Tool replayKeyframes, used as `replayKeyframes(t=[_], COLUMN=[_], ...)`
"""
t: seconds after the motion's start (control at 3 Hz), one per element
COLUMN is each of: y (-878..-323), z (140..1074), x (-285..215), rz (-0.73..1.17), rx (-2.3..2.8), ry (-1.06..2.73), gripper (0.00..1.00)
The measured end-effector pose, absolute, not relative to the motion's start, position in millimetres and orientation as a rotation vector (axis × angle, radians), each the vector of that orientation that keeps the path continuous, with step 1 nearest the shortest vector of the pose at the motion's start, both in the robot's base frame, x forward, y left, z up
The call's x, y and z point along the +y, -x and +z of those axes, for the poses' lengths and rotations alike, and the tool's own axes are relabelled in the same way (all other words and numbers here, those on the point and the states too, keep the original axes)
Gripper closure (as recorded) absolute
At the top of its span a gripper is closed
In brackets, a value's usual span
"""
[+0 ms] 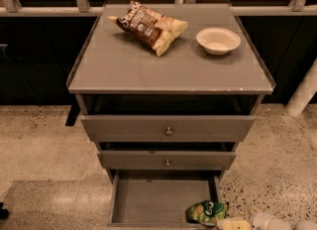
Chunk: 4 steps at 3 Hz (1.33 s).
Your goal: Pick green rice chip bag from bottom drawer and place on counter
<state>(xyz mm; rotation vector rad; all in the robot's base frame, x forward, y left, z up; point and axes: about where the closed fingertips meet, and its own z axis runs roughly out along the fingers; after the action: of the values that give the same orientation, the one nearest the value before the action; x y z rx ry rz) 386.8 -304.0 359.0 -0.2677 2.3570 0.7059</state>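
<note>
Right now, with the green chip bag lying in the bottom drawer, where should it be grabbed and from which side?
Take the green chip bag by its crumpled right end, coming down from the front right. It lies in the front right corner of the bottom drawer, with the other drawers above and behind, so that end looks most open. The gripper sits just beside it.

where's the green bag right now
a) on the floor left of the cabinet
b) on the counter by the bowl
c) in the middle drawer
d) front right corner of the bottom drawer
D: the green bag sits at the front right corner of the open bottom drawer, with the claw just to its right at the frame's lower edge; the counter holds only a brown bag and a bowl.
</note>
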Motion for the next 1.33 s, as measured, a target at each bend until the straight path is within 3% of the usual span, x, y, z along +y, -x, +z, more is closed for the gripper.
replayKeyframes(t=[1.33], y=[-393.3], z=[289.8], x=[-265.1], rz=[0.847], rx=[2.405], ry=[0.196], gripper=[0.00])
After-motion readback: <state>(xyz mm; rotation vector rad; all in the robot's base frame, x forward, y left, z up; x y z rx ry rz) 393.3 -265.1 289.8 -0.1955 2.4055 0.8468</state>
